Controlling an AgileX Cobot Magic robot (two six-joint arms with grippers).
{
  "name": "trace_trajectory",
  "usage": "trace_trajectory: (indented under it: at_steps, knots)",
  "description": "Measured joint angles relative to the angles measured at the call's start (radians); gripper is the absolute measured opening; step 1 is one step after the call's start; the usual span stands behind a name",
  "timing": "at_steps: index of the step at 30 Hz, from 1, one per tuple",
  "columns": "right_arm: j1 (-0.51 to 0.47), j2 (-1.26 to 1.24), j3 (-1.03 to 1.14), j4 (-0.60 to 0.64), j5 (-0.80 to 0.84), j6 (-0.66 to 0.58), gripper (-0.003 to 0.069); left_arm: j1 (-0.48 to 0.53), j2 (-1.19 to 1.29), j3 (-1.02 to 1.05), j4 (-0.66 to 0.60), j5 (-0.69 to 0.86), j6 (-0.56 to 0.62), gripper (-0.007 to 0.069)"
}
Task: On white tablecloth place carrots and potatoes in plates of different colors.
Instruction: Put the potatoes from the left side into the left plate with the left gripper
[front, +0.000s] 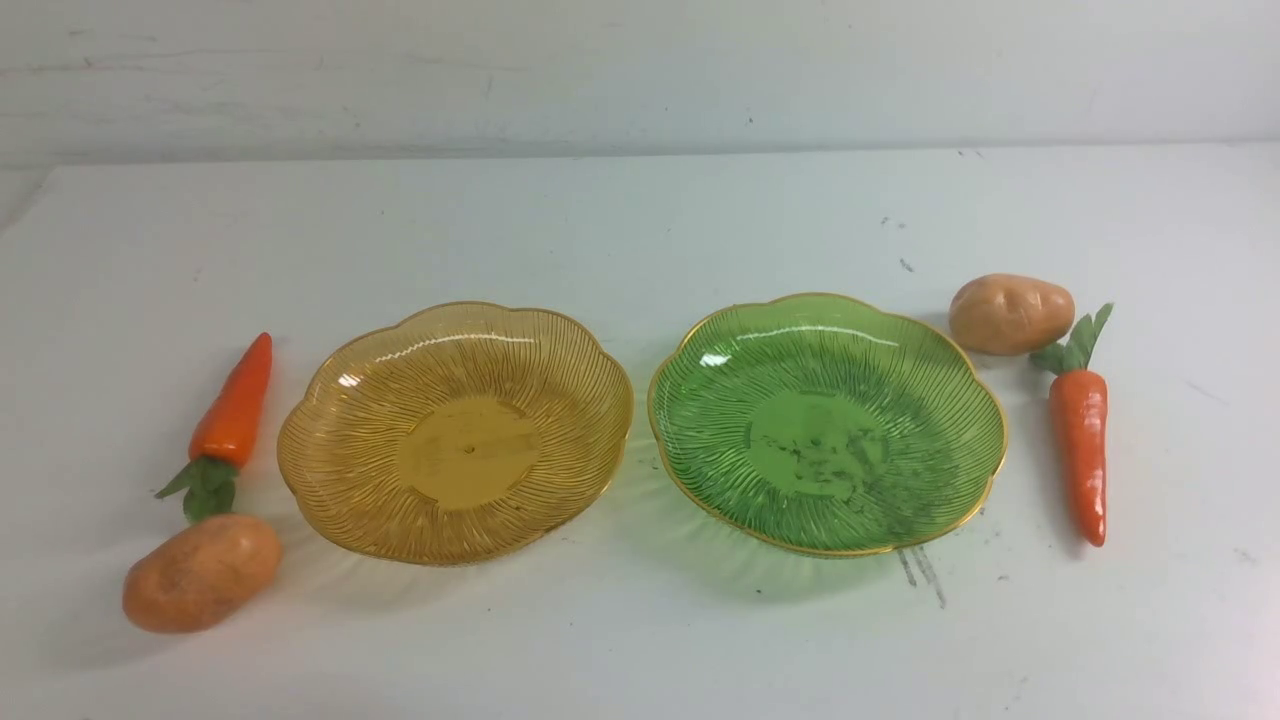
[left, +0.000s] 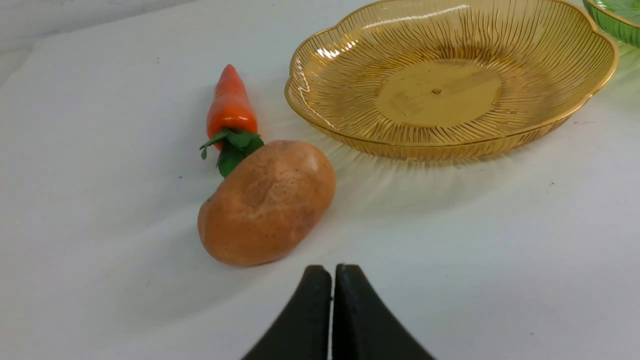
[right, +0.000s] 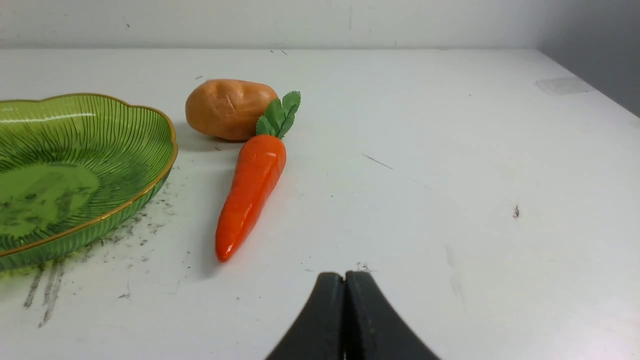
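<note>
A: The plates?
B: Left plate (front: 455, 432) and right plate (front: 826, 420), side by side on the desk (front: 640, 230).
A: Around them?
B: Left carrot (front: 232, 405) left of the left plate, left potato (front: 201, 572) just before it; right potato (front: 1010, 314) right of the right plate, right carrot (front: 1080, 450) before it.

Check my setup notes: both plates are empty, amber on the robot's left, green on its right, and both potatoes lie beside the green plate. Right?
Not quite: the front view shows only one potato beside the green plate; the other potato lies beside the amber plate. The rest holds.
</note>
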Motion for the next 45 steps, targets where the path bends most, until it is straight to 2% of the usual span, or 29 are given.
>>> trace_trajectory:
  at_steps: [4, 7, 13, 16, 18, 22, 24, 25, 28, 32, 35, 36, 38, 39, 40, 42, 43, 44, 45]
  knots:
    - [0.0, 0.0, 0.0, 0.0, 0.0, 0.0, -0.0015, 0.0, 0.0, 0.0, -0.057, -0.031, -0.022, -0.0003]
    - [0.0, 0.0, 0.0, 0.0, 0.0, 0.0, -0.0015, 0.0, 0.0, 0.0, -0.258, -0.133, -0.095, -0.0003]
    - [0.0, 0.0, 0.0, 0.0, 0.0, 0.0, -0.0015, 0.0, 0.0, 0.0, -0.574, -0.405, -0.13, -0.0003]
    - [0.0, 0.0, 0.0, 0.0, 0.0, 0.0, -0.0015, 0.0, 0.0, 0.0, -0.645, -0.478, -0.131, -0.0003]
    - [0.0, 0.0, 0.0, 0.002, -0.003, 0.0, -0.0015, 0.0, 0.0, 0.0, -0.764, -0.585, -0.132, -0.0003]
    - [0.001, 0.0, 0.002, 0.113, -0.086, 0.075, -0.0015, 0.0, 0.0, 0.0, -0.856, -0.721, -0.16, -0.0003]
    - [0.003, 0.0, 0.003, 0.292, -0.22, 0.18, -0.0015, 0.0, 0.0, -0.031, -0.858, -0.762, -0.179, -0.0003]
    - [0.003, 0.0, 0.003, 0.412, -0.303, 0.249, -0.0015, 0.0, 0.0, -0.08, -0.826, -0.749, -0.174, -0.0003]
    - [0.003, 0.0, 0.003, 0.549, -0.39, 0.302, -0.0015, 0.0, 0.033, -0.233, -0.73, -0.659, -0.112, -0.0003]
    - [0.003, 0.0, 0.003, 0.614, -0.435, 0.303, -0.0015, 0.0, 0.151, -0.414, -0.654, -0.429, -0.009, -0.0003]
    - [0.003, 0.0, 0.003, 0.639, -0.468, 0.317, -0.0015, 0.0, 0.308, -0.554, -0.61, -0.175, 0.074, -0.0003]
    - [0.007, 0.0, 0.0, 0.638, -0.468, 0.331, -0.0015, 0.0, 0.415, -0.613, -0.576, -0.039, 0.094, -0.0003]
    - [0.032, 0.0, -0.07, 0.58, -0.356, 0.329, -0.0015, 0.0, 0.609, -0.706, -0.476, 0.208, 0.101, -0.0003]
    - [0.032, 0.0, -0.07, 0.571, -0.356, 0.326, -0.0015, 0.0, 0.609, -0.706, -0.466, 0.226, 0.101, -0.0003]
    - [0.058, 0.002, -0.152, 0.499, -0.261, 0.302, -0.0015, 0.0, 0.718, -0.743, -0.387, 0.34, 0.098, -0.0003]
    - [0.092, 0.044, -0.303, 0.397, -0.098, 0.258, -0.0015, 0.0, 0.836, -0.782, -0.301, 0.438, 0.081, -0.0003]
    - [0.098, 0.05, -0.33, 0.389, -0.066, 0.253, -0.0015, 0.0, 0.85, -0.787, -0.277, 0.449, 0.075, -0.0003]
    - [0.132, 0.151, -0.475, 0.329, 0.12, 0.201, -0.0015, 0.0, 1.008, -0.846, -0.148, 0.556, 0.028, -0.0003]
    - [0.15, 0.202, -0.546, 0.313, 0.223, 0.165, -0.0015, 0.0, 1.072, -0.871, -0.108, 0.584, 0.004, -0.0003]
